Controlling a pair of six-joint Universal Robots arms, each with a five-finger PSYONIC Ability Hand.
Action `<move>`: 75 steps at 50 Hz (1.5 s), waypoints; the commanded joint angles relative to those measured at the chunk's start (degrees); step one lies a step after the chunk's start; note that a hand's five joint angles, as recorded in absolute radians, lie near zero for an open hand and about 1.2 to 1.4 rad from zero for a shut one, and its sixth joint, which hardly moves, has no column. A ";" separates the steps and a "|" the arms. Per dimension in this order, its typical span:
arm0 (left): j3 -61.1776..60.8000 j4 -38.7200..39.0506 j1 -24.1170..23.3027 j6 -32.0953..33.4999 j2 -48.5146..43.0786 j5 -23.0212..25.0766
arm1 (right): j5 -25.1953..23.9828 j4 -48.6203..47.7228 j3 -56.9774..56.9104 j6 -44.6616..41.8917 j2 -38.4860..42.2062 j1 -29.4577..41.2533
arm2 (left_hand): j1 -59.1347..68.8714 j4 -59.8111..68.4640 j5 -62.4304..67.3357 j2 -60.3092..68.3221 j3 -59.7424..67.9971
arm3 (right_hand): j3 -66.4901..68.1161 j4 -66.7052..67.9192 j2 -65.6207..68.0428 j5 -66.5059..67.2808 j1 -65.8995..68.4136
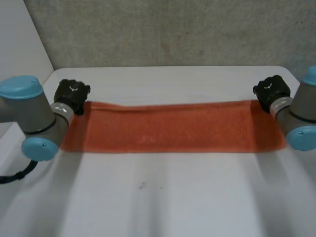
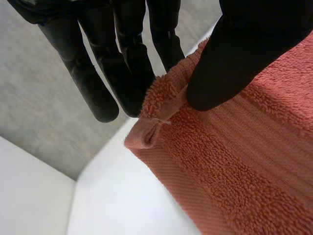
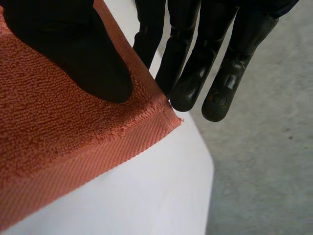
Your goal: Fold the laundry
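Observation:
An orange-red towel (image 1: 168, 127) lies stretched in a long band across the white table (image 1: 163, 197), its far edge raised between my two hands. My left hand (image 1: 71, 94) pinches the towel's far left corner (image 2: 156, 115) between its thumb (image 2: 230, 63) and straight fingers (image 2: 124, 73). At the far right corner (image 3: 156, 117), my right hand (image 1: 270, 90) holds the towel the same way, thumb (image 3: 83, 58) on top and fingers (image 3: 195, 68) behind the edge. In both wrist views the terry cloth (image 2: 244, 161) hangs down from the grip.
A grey wall (image 1: 168, 29) runs behind the table's far edge. Bare white tabletop (image 1: 163, 197) spreads in front of the towel. Both forearms with light-blue caps flank the towel at the table's sides.

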 commanded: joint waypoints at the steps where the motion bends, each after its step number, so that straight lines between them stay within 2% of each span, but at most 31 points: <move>1: 5.53 2.20 -0.16 0.79 -5.55 0.89 | 2.28 -2.51 -5.71 -0.65 4.96 2.31 | 13.70 9.45 12.07 9.13 9.50 | -32.12 -32.43 -31.67 -31.23 -20.61; 2: 5.44 2.46 -0.25 0.80 -5.73 0.89 | 2.29 -2.51 -5.72 -0.65 4.96 2.32 | -2.48 -6.72 -4.10 -7.04 -6.67 | -32.56 -32.87 -32.11 -31.67 -21.05; 3: 5.18 2.90 -0.69 0.80 -5.90 0.89 | 2.64 -2.51 -5.89 -0.65 5.14 2.50 | -40.27 -44.52 -41.90 -44.84 -44.47 | -55.55 -55.85 -55.09 -54.66 -44.03; 4: 4.91 3.25 -1.04 0.80 -5.90 0.89 | 3.60 -2.51 -5.98 -0.22 5.31 2.84 | -54.33 -58.58 -55.95 -58.90 -58.52 | -58.05 -58.36 -57.60 -57.16 -46.54; 6: 4.04 4.13 -1.66 0.80 -5.64 0.89 | 5.01 -2.51 -5.81 1.19 5.23 3.20 | -51.28 -55.53 -52.91 -55.85 -55.48 | -58.05 -58.36 -57.60 -57.16 -46.54; 11: 0.25 8.09 -2.98 0.88 -3.09 0.71 | 5.45 -2.07 -3.35 6.98 2.25 3.02 | -54.33 -58.58 -55.95 -58.90 -58.52 | -58.05 -58.36 -57.60 -57.16 -46.54; 16: -6.06 9.76 -3.33 0.80 3.84 -0.08 | 4.23 -1.98 3.50 15.16 -8.55 2.41 | -54.33 -58.58 -55.95 -58.90 -58.52 | -58.05 -58.36 -57.60 -57.16 -46.54; 19: -11.07 9.50 -3.42 0.18 9.02 -0.08 | 2.21 -1.89 7.71 18.15 -13.13 2.32 | -54.33 -58.58 -55.95 -58.90 -58.52 | -58.05 -58.36 -57.60 -57.16 -46.54; 20: -12.56 9.50 -3.33 0.01 10.43 0.01 | -0.84 -1.46 11.90 19.55 -17.58 2.06 | -54.33 -58.58 -55.95 -58.90 -58.52 | -58.05 -58.36 -57.60 -57.16 -46.54; 22: -16.86 9.58 -3.42 -0.08 14.37 0.18 | -2.01 -1.11 13.34 19.74 -19.10 1.88 | -54.33 -58.58 -55.95 -58.90 -58.52 | -58.05 -58.36 -57.60 -57.16 -46.54; 24: -19.60 9.76 -3.68 -0.17 16.76 0.45 | -6.22 0.99 19.39 20.00 -24.54 -1.00 | -54.33 -58.58 -55.95 -58.90 -58.52 | -58.05 -58.36 -57.60 -57.16 -46.54; 29: -25.93 10.37 -5.44 -1.49 20.81 0.45 | -10.10 5.57 26.00 20.18 -28.78 -5.50 | -54.33 -58.58 -55.95 -58.90 -58.52 | -58.05 -58.36 -57.60 -57.16 -46.54; 38: -30.42 11.78 -6.41 -9.48 21.78 0.27 | -12.04 7.51 33.74 19.65 -29.31 -9.46 | -54.33 -58.58 -55.95 -58.90 -58.52 | -51.74 -52.05 -51.29 -50.86 -40.23; 40: -30.68 12.48 -6.32 -10.62 21.52 0.19 | -12.56 7.34 34.97 19.39 -29.05 -10.07 | -54.33 -58.58 -55.95 -58.90 -58.52 | -46.05 -46.36 -45.60 -45.17 -34.54; 42: -30.77 12.83 -6.23 -10.98 21.52 0.10 | -13.70 6.72 35.94 19.30 -28.35 -10.77 | -54.33 -58.58 -55.95 -58.90 -58.52 | -39.48 -39.79 -39.03 -38.60 -27.97; 48: -32.44 14.06 -5.53 -11.07 21.61 0.10 | -16.86 0.59 37.43 19.30 -23.96 -12.62 | -54.33 -58.58 -55.95 -58.90 -58.52 | -33.76 -34.07 -33.31 -32.88 -22.25; 54: -33.93 15.91 -5.53 -11.07 21.61 0.18 | -17.22 -3.03 37.44 19.30 -22.11 -13.15 | -54.33 -58.58 -55.95 -58.90 -58.52 | -25.51 -25.82 -25.06 -24.62 -14.00; 74: -34.20 16.26 -5.44 -11.07 21.25 0.18 | -16.52 -4.09 34.27 15.70 -14.90 -14.73 | -54.33 -58.58 -55.95 -58.90 -58.52 | -24.66 -24.97 -24.21 -23.77 -13.15; 75: -34.20 16.26 -5.44 -11.07 21.25 0.18 | -16.61 -4.18 34.01 15.70 -14.64 -14.73 | -54.33 -58.58 -55.95 -58.90 -58.52 | -21.16 -21.47 -20.71 -20.28 -9.65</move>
